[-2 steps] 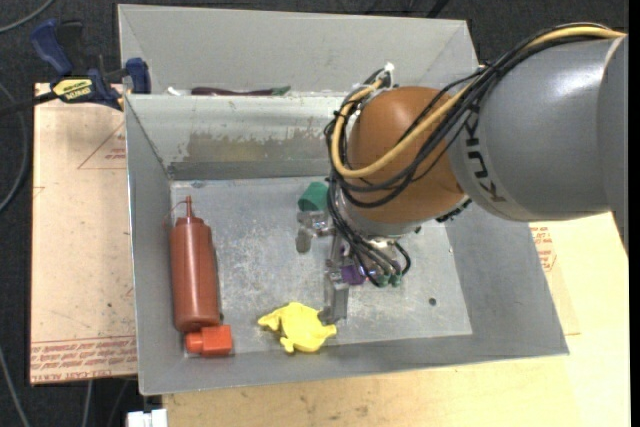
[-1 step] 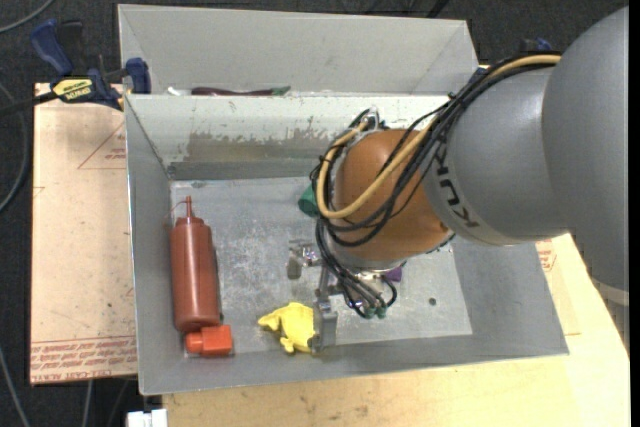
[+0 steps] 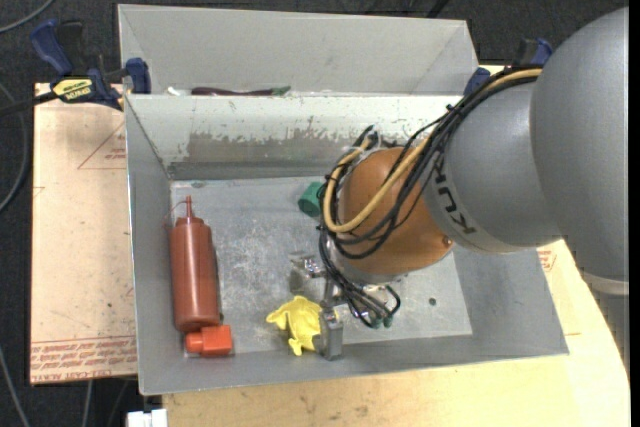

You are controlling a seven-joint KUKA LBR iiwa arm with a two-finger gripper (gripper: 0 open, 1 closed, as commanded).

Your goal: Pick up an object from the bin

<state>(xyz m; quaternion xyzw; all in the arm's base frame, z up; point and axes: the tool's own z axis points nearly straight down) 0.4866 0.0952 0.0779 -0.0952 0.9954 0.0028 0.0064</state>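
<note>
My gripper (image 3: 332,340) reaches down under the arm's orange cover to the bin's front middle. It sits right against the right side of a small crumpled yellow thing (image 3: 294,322) on the floor there. Whether that yellow thing is gripped cannot be made out. The gripper's other finger is just behind it. A green thing (image 3: 312,198) pokes out from behind the cover, further back.
A tall red squeeze bottle (image 3: 194,272) with a pointed nozzle lies along the left side of the bin. A small orange-red block (image 3: 209,342) sits at its front end. The arm and its cables hide the back and middle of the right half of the floor.
</note>
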